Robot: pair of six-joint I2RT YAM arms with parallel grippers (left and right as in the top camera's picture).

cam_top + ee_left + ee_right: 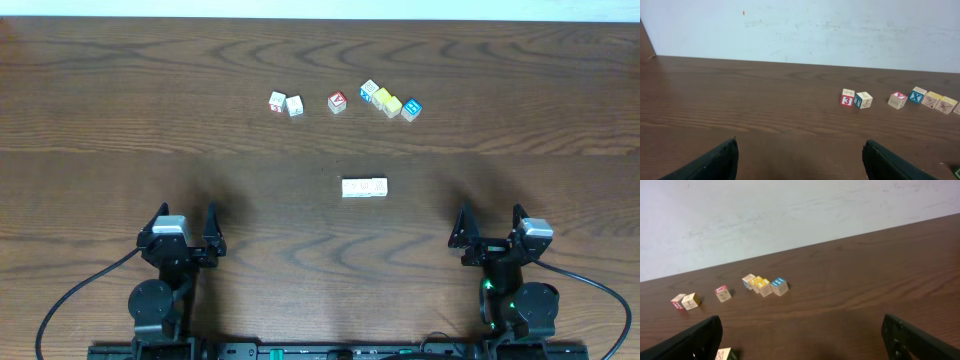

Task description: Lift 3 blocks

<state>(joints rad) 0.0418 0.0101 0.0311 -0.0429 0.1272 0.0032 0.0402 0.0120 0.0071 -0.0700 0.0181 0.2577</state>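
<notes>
Three cream-white blocks [364, 187] lie side by side in a short row on the wooden table, a little right of centre. My left gripper [186, 215] stands open near the front left, well away from the row, with only bare table between its fingers [715, 162]. Near the front right, my right gripper [490, 215] is also open and holds nothing. The right wrist view catches only the corner of one cream block [724, 354], just inside the left finger; the left wrist view shows just a corner of the row at its lower right edge.
Farther back stands a loose line of other cubes: two white ones with red and blue marks [286, 103], a red-faced one [337, 102], and a cluster of blue and yellow ones [390, 101]. A pale wall [800, 25] rises behind the table's far edge.
</notes>
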